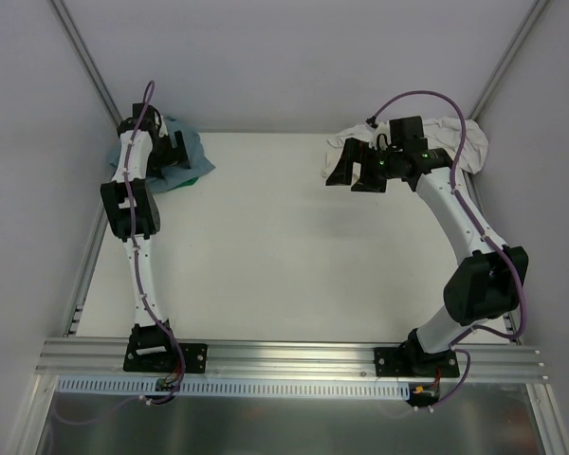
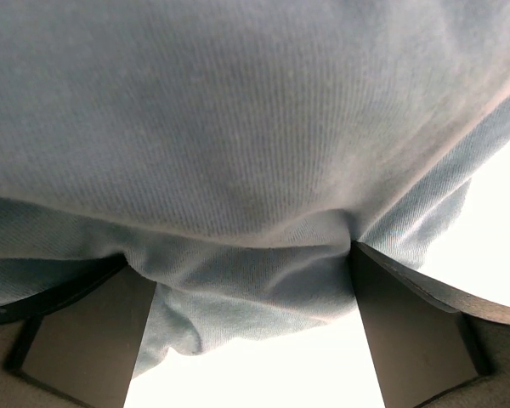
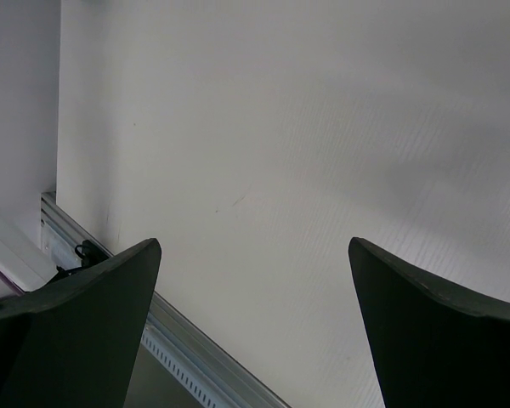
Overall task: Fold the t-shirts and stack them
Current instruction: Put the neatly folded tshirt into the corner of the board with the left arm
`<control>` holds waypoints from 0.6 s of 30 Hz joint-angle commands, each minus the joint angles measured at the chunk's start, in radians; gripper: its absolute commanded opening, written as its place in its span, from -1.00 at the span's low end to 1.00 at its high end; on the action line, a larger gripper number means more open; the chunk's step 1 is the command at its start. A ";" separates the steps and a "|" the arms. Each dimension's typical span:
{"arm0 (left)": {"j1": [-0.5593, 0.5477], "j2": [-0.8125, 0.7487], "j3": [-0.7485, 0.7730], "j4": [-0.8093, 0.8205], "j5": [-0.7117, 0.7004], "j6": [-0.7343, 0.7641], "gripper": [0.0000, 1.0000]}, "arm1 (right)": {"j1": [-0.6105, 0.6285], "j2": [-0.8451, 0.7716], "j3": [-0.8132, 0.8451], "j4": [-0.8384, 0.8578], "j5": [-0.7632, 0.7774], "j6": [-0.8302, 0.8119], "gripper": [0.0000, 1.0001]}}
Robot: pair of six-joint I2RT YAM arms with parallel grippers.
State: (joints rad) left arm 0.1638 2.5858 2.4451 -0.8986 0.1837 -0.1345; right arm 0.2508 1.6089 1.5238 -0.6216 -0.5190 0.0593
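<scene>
The slate-blue t-shirt [image 1: 192, 150] lies crumpled in the table's far left corner, with an edge of the green t-shirt [image 1: 178, 182] showing under it. My left gripper [image 1: 174, 147] is open and pressed into the blue shirt; in the left wrist view the blue cloth [image 2: 238, 127] fills the frame and a fold bulges between the spread fingers [image 2: 408, 331]. The cream t-shirt [image 1: 463, 142] is bunched at the far right, behind my right arm. My right gripper [image 1: 351, 178] is open and empty above bare table [image 3: 280, 127], just left of the cream shirt.
The white table [image 1: 284, 246] is bounded by grey walls and corner posts at the back. An aluminium rail [image 1: 294, 355] runs along the near edge and also shows in the right wrist view [image 3: 187, 348].
</scene>
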 commanded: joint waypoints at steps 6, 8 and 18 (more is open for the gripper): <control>-0.096 0.065 -0.100 -0.117 0.211 -0.045 0.88 | -0.008 -0.043 0.003 0.045 0.007 -0.012 0.99; -0.093 0.059 -0.119 -0.120 0.215 -0.045 0.88 | -0.008 -0.043 0.003 0.052 0.007 -0.013 0.99; -0.040 0.013 -0.117 -0.189 0.013 -0.054 0.93 | -0.024 -0.040 -0.002 0.057 0.007 -0.019 0.99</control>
State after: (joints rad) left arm 0.1307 2.5500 2.3833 -0.8822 0.2127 -0.1463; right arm 0.2390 1.6093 1.5238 -0.5961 -0.5190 0.0589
